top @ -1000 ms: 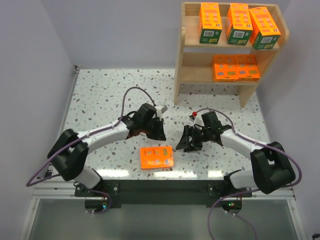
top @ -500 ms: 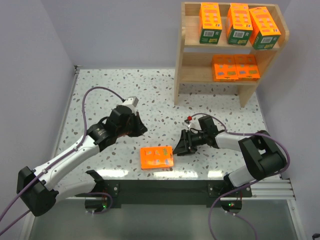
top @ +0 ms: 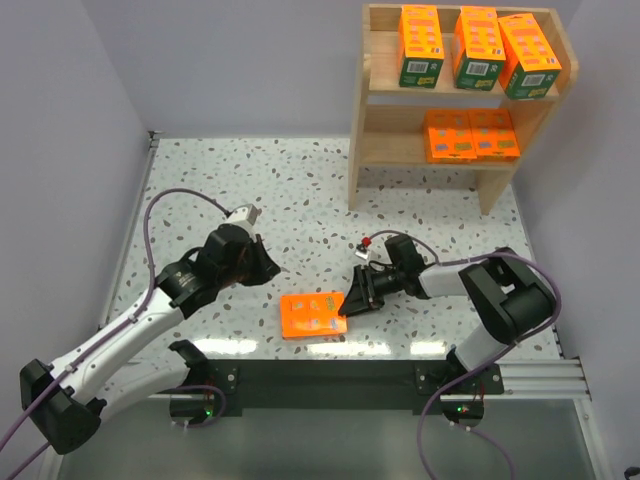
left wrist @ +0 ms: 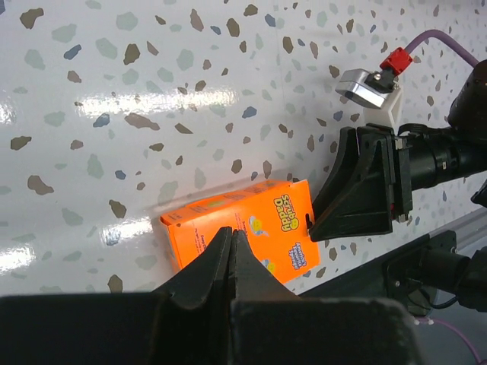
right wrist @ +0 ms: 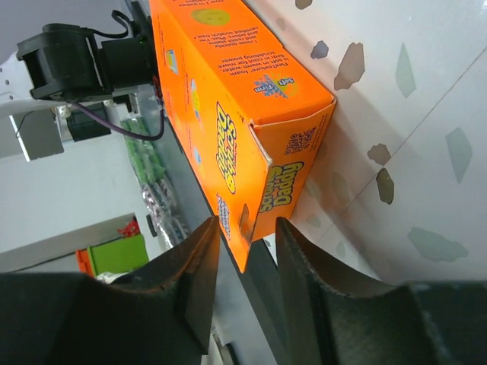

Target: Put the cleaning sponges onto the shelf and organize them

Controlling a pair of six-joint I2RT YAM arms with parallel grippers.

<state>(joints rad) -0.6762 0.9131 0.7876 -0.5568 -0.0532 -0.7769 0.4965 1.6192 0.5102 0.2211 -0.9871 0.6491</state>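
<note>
Black left gripper (top: 262, 268) has backed off to the left across the speckled white table (top: 250, 180). Its fingers are pinched together on nothing, so we reckon it's handing this one over. Next along, the last flat orange rectangular sponge pack (top: 313, 315) lies near the front edge, printed face up with little pictures and no green band that we can see. On its right edge the right gripper (top: 347, 303) has slid in, fingers slightly apart around the corner, not clamped yet. Far right, five more packs (top: 477, 47) already sit on the light wooden two-tier shelf (top: 358, 120).
</note>
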